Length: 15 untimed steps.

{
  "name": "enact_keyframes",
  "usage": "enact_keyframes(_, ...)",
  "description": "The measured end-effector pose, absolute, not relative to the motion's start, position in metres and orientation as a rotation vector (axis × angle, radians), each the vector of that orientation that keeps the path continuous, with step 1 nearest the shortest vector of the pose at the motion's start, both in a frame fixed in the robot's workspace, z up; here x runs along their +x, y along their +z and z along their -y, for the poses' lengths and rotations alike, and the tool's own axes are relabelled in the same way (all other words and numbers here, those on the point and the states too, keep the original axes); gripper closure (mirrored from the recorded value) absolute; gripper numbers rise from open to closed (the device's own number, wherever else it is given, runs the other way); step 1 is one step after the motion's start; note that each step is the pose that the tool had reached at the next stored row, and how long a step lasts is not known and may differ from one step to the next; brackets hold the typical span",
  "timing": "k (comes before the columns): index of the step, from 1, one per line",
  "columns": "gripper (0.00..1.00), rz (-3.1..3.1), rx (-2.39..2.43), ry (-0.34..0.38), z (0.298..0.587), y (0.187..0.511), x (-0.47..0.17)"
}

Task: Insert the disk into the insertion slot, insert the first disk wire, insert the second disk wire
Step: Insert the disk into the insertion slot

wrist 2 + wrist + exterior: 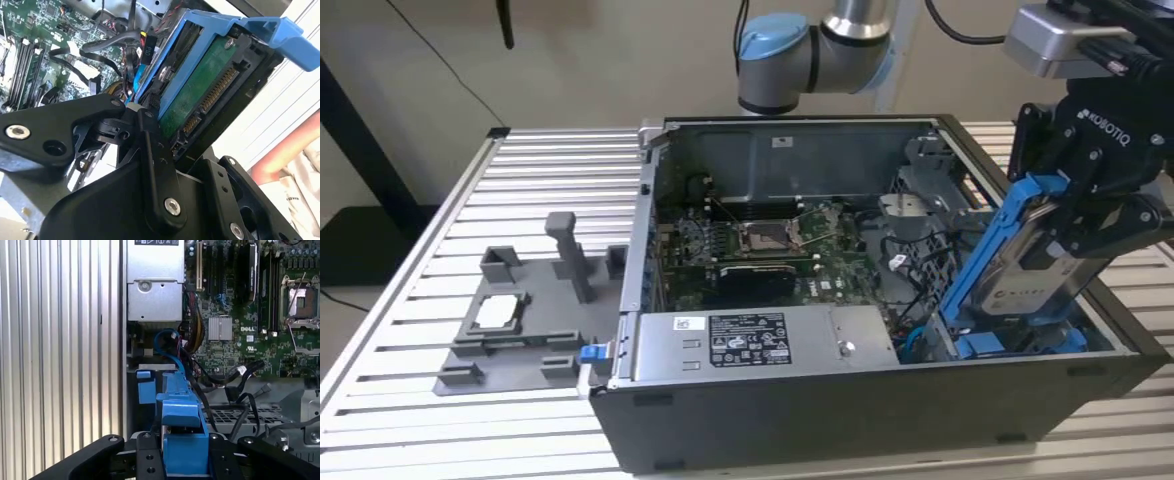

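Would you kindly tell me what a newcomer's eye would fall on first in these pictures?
The blue-framed disk, gripped on edge and tilted by the black pincer, stands out at the exterior view's right end of the open computer case. Next comes the green motherboard in its middle.

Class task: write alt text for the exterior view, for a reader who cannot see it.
The end effector grips the blue-framed disk, tilted, its lower end by the insertion slot at the exterior view's right side of an open computer case. A green motherboard lies inside; a grey fixture sits on the slatted table beside it.
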State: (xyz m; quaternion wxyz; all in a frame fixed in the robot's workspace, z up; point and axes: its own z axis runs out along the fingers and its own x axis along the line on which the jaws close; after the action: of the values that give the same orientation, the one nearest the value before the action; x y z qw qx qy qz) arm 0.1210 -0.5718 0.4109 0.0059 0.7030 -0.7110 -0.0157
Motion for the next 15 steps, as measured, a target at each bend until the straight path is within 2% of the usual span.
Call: enact_keyframes(15,0.67,2.225,2.200,-0.049,0.573,0.389,0.121)
